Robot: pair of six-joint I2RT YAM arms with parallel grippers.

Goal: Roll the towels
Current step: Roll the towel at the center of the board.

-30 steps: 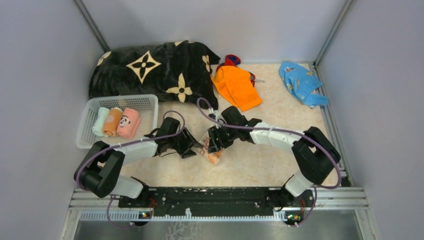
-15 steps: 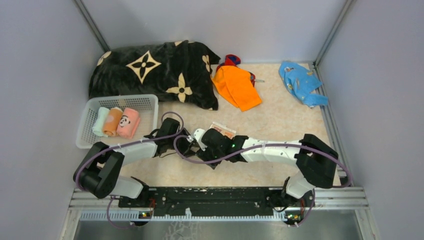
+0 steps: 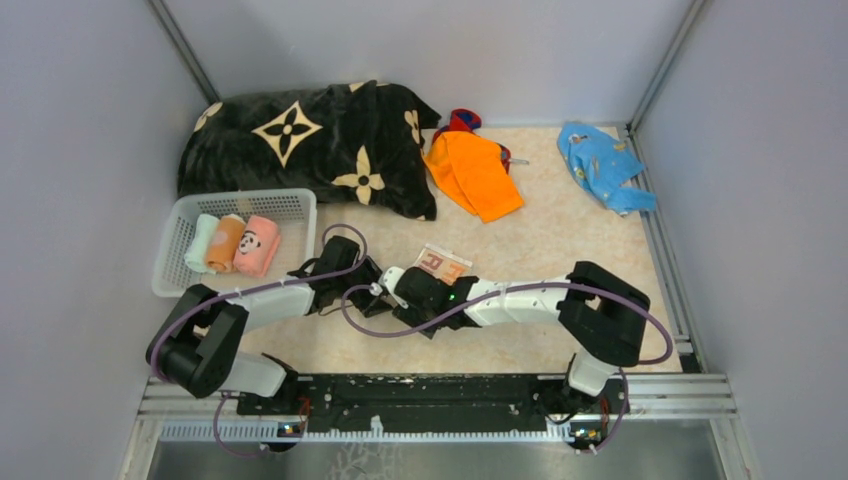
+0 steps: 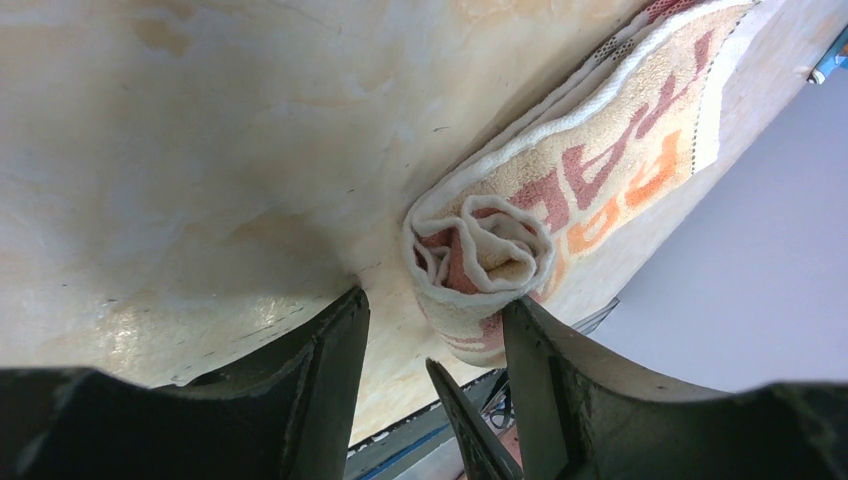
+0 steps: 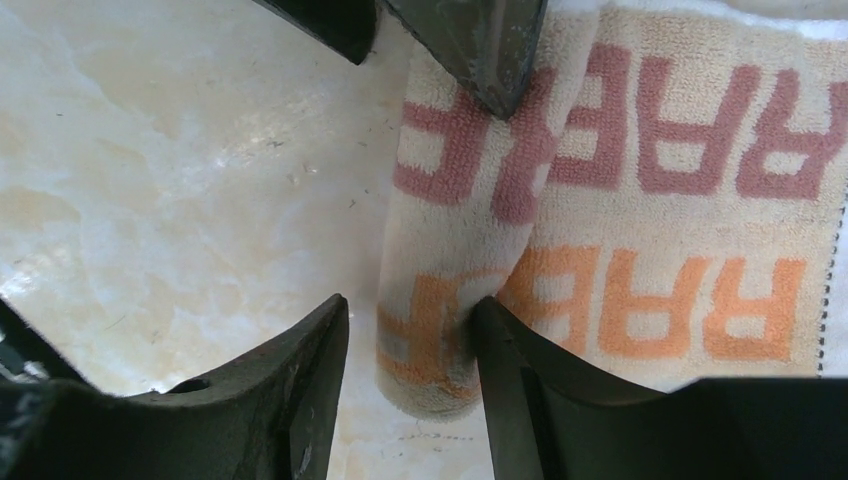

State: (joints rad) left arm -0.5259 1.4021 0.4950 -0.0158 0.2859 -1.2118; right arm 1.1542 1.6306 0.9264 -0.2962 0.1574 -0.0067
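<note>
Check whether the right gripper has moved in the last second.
Yes. Seen from the top, the right gripper has turned, and its wrist has dropped toward the near edge.

Basket left — rolls inside; blanket behind.

Robot lab cell: plain grey panel walls, aluminium frame rails.

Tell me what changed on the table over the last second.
The right arm turned and lowered the right gripper at one end of the half-rolled lettered towel, jaws open around it. The left gripper, open at the other end, the basket and the blanket stayed put.
</note>
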